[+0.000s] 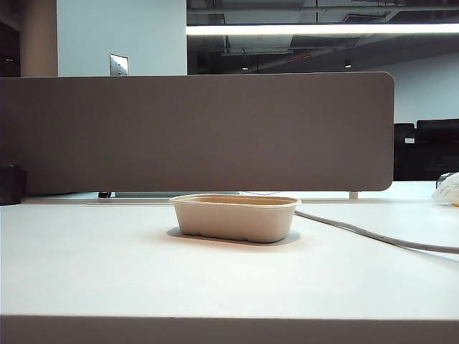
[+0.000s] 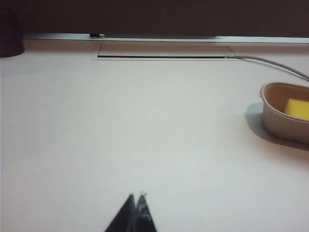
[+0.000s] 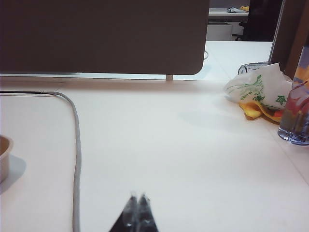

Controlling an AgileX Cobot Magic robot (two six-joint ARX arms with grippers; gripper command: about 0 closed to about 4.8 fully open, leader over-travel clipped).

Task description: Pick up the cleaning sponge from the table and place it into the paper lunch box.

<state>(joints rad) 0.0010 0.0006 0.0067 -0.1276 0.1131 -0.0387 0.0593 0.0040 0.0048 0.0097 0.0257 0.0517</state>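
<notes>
The beige paper lunch box [image 1: 235, 217] stands in the middle of the white table [image 1: 107, 272]. In the left wrist view the cleaning sponge [image 2: 296, 108] lies inside the paper lunch box [image 2: 285, 123], only its yellow top showing above the rim. My left gripper [image 2: 136, 196] is shut with nothing between its tips, well back from the box over bare table. My right gripper [image 3: 136, 196] is also shut and empty, with just the rim of the paper lunch box [image 3: 4, 157] at the picture's edge. Neither gripper shows in the exterior view.
A grey cable [image 1: 373, 234] runs from behind the box across the table. A grey-brown divider panel [image 1: 193, 132] closes off the back. A printed plastic bag [image 3: 256, 89] and a clear bottle [image 3: 298, 106] stand on the right side. A dark cup [image 1: 11, 185] sits far left.
</notes>
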